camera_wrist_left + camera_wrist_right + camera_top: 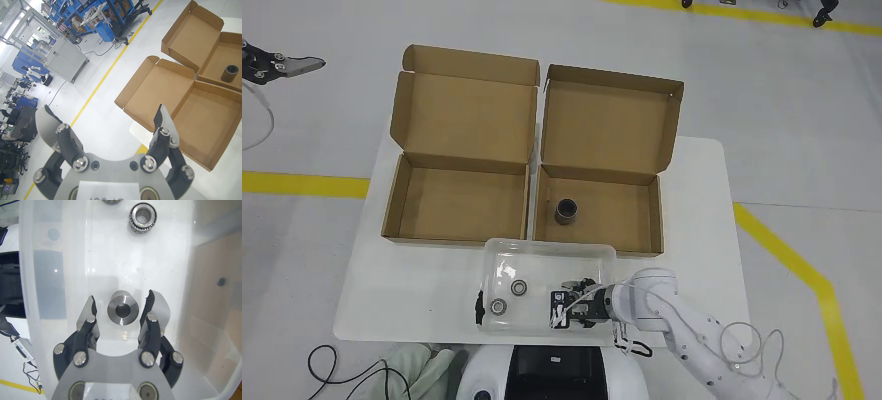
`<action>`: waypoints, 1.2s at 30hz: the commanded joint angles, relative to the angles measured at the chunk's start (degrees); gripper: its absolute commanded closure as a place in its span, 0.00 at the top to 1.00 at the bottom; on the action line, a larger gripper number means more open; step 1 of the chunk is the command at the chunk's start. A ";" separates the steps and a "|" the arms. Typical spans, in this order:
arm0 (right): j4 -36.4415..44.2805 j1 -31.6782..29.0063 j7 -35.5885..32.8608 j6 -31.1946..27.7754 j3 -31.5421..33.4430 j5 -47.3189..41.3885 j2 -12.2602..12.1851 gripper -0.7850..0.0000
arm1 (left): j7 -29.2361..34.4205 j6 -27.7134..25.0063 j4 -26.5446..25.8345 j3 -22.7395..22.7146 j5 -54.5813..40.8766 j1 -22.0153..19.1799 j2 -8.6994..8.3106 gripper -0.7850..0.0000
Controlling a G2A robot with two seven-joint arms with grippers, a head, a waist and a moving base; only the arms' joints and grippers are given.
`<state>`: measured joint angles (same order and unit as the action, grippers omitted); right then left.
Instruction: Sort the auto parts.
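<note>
Three cameras: one overhead, one per wrist.
My top view looks straight down on the tabletop [697, 200]. The left wrist camera hangs high off to one side, looking past the left end effector [103, 111] at the cardboard boxes [200, 121], shared with the top view. The right wrist camera sits close inside the clear bin [105, 262], also shared.

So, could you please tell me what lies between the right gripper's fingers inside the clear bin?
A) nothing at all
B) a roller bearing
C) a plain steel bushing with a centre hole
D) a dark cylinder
C: in the right wrist view the steel bushing lies between the open fingers of the right gripper, while the roller bearing lies farther along the clear bin.
</note>
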<state>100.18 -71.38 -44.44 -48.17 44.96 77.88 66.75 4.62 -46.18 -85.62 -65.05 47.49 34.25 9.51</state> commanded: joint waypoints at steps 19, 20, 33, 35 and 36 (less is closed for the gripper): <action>5.07 -1.56 9.89 -0.22 4.32 -2.04 -1.63 0.00 | 0.00 0.00 0.00 0.00 0.00 0.00 0.00 1.00; 5.95 -1.57 10.53 -0.35 4.58 -2.22 -1.71 0.00 | 0.00 0.00 0.00 0.00 0.00 0.00 0.00 1.00; 9.92 5.86 15.80 -0.68 6.51 -6.42 -1.30 0.00 | 0.00 0.00 0.00 0.00 0.00 0.00 0.00 1.00; 9.67 7.84 17.90 -0.99 7.49 -8.42 -1.16 0.00 | 0.00 0.00 0.00 0.00 0.00 0.00 0.00 1.00; 9.40 8.72 18.41 -0.84 8.12 -8.96 -1.13 0.00 | 0.00 0.00 0.00 0.00 0.00 0.00 0.00 1.00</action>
<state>109.84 -63.49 -26.62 -49.12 52.50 69.50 65.60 4.62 -46.18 -85.62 -65.05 47.49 34.25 9.51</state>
